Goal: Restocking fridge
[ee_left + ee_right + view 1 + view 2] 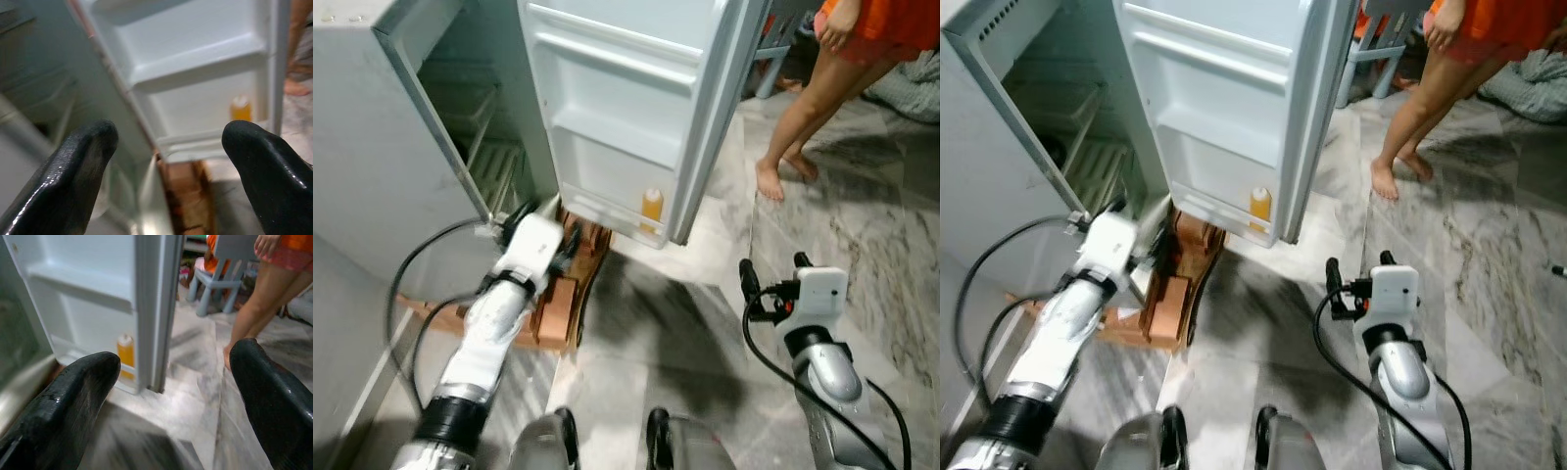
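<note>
**Before an open fridge, both grippers empty**

Nearest the camera, at the bottom edge, two rounded silver parts of the robot's own body over pale grey marbled floor [862,245]. Just beyond, on the right, right gripper [771,270] raised at the end of a silver arm, black cable looping beside it, fingers [68,396] spread wide with nothing between them. On the left, left gripper [553,227] reaching forward on its arm, close to the lower corner of the fridge door and above a reddish-brown wooden stand [558,308] under the fridge. Fingers [73,166] of that gripper also spread wide, holding nothing, aimed at the door's inner side.

Farther on, white fridge door [626,108] swung open toward the robot, inner face showing moulded shelves. Lowest door shelf [607,213] holding one small orange bottle [652,208] with a pale cap, standing upright near the door's outer edge; other door shelves bare white plastic. Left of the door, fridge body [372,166], grey-white outside, dim inside, with wire racks [494,162] faintly visible.

Farthest back, on the right, person [813,108] standing barefoot on the marble, orange garment above the knees, one hand [837,24] at the hem. Behind the person, light blue chair [215,274] and a heap of grey cloth [911,88] on the floor.
</note>
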Tool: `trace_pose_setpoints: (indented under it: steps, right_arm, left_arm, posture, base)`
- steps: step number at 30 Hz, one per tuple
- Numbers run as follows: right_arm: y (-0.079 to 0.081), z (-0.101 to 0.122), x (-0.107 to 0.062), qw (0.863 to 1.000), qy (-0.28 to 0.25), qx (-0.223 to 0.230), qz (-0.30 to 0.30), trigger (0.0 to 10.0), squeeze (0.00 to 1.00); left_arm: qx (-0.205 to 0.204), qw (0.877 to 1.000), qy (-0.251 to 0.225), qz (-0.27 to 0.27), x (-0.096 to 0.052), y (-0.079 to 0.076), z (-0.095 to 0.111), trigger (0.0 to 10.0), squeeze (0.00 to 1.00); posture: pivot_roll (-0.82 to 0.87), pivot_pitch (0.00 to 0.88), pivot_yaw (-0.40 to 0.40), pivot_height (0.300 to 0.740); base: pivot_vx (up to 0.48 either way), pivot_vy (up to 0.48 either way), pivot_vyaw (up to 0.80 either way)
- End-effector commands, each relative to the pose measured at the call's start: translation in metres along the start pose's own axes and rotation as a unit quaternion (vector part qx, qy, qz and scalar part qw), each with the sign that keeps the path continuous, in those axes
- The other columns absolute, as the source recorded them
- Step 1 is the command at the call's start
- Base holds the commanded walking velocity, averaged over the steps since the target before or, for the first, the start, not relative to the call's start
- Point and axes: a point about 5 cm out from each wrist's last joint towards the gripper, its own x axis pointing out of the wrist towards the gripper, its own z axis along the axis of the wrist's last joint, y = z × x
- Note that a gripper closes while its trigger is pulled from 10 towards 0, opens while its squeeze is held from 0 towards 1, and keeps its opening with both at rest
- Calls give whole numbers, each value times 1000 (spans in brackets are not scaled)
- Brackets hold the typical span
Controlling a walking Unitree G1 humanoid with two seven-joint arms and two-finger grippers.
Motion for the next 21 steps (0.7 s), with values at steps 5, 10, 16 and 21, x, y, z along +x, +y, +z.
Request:
trace_pose_setpoints:
  steps: [5, 10, 16, 21]
  right_arm:
    - [4, 5, 7, 1000, -17, 7, -3, 10000, 0]
    - [8, 8, 9, 1000, -25, 6, 1, 10000, 0]
    - [5, 8, 10, 1000, -30, 4, -7, 10000, 0]
    - [7, 8, 9, 999, -31, 7, -7, 10000, 0]
  left_arm:
    - [7, 1000, -5, 4, -5, 2, 6, 10000, 0]
    - [7, 1000, -6, 0, -5, -2, 10, 10000, 0]
    - [6, 1000, -4, -7, -3, -5, 12, 10000, 0]
    - [4, 1000, -2, -5, -3, -5, 13, 10000, 0]
  posture:
    - [27, 135, -24, 740]
    - [23, 130, -20, 740]
    - [17, 132, -14, 740]
    - [18, 132, -15, 740]
  base:
    - [380, -286, 0]
    - [421, -144, 0]
    - [446, 0, -667]
    - [462, 0, -770]
